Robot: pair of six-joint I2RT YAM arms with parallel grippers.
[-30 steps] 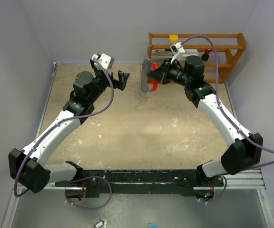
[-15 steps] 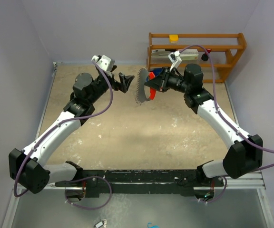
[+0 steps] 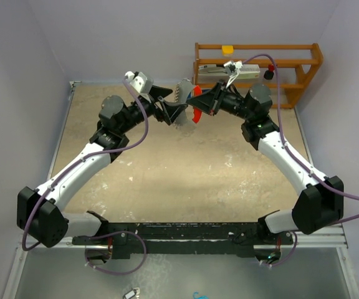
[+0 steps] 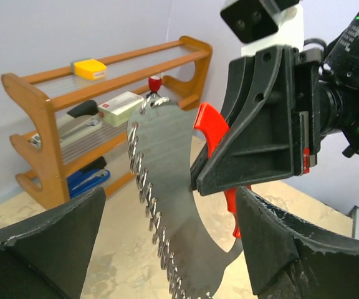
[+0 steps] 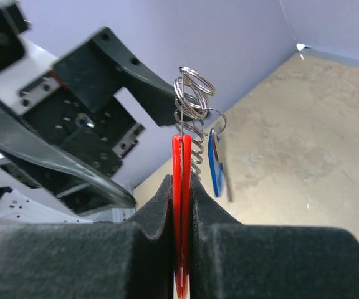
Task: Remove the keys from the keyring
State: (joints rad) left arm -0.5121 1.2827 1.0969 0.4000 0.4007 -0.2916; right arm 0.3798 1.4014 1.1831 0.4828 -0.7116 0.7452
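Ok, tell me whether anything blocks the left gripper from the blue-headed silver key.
Yes: the flat red-and-grey oval fob, clamped in the right gripper, faces the left gripper and hides the blue-headed silver key hanging behind it.

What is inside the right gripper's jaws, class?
The red fob, edge-on, clamped by the right gripper, rings and blue key beyond it. Its lower part is visible between the fingers.
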